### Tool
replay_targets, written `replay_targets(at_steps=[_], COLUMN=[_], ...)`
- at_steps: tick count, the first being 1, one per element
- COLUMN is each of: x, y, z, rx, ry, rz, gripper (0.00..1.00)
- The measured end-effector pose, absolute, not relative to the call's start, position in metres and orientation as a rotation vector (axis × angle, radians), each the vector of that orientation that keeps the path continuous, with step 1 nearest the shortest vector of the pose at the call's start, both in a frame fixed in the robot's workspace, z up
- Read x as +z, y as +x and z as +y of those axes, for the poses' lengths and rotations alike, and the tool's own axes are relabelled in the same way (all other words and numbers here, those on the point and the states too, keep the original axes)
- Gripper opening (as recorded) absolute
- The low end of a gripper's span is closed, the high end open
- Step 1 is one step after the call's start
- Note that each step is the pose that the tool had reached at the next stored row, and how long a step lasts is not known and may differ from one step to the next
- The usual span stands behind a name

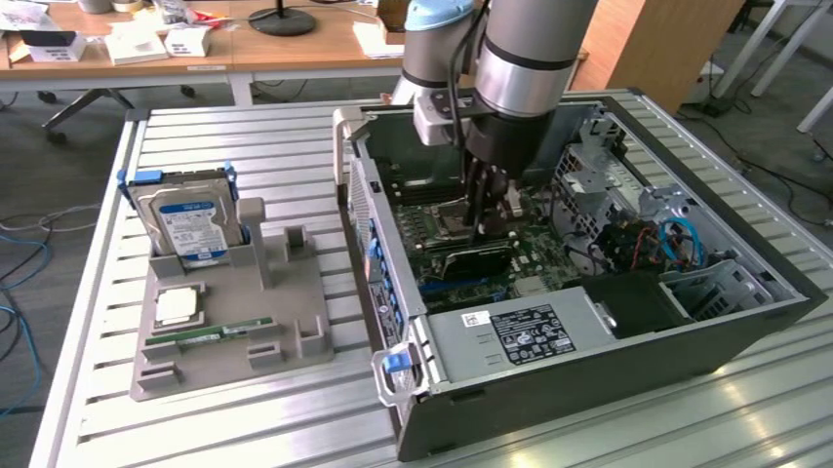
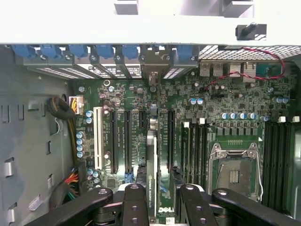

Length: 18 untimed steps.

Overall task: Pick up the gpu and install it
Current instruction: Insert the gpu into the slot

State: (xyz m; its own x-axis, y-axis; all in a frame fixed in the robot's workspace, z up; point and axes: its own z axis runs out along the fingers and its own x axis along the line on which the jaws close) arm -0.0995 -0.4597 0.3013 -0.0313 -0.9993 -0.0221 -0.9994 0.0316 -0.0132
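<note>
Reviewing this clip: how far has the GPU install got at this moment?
Done: the gpu is off the gray parts holder, which holds the hard drive, and is inside the open computer case. In hand: nothing; the card stands on edge on the motherboard, in an expansion slot. Left: whether it is fully seated cannot be told, but the gripper has let go.
</note>
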Motion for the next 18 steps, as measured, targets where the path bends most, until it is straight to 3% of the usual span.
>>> replay_targets(at_steps=[18], x=[0.322], y=[-0.099], z=[-0.459], rx=[0.009], ry=[-2.169], rz=[2.238], gripper=[0.34])
